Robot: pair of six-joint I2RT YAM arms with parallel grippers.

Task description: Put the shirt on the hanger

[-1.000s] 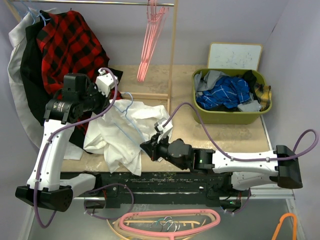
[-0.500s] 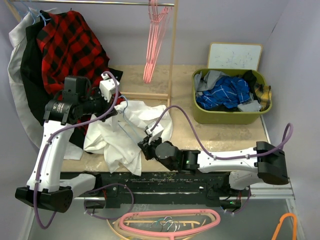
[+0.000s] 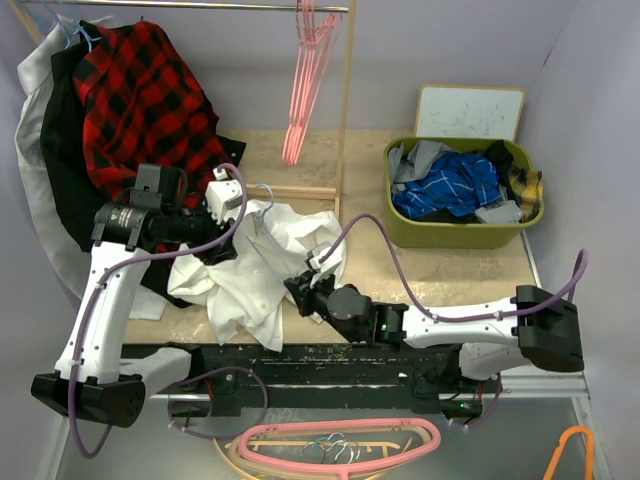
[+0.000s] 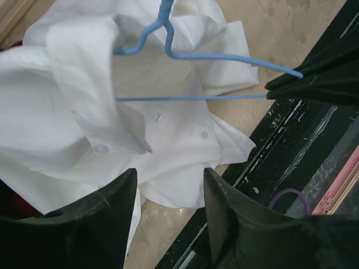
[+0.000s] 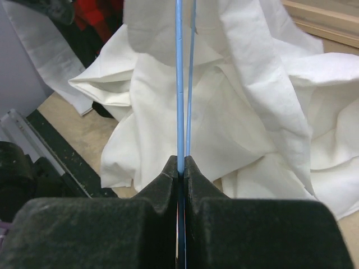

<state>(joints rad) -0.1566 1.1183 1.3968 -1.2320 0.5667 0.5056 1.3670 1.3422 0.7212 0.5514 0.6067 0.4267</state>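
Tabletop [image 4: 291, 22] edge beside shirt [image 4: 168, 134] hem, hanger [image 4: 190, 98] above

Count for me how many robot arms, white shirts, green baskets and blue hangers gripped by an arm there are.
Robot arms: 2, the left arm and the right arm
white shirt: 1
green basket: 1
blue hanger, pinched in the right gripper: 1
Total: 5
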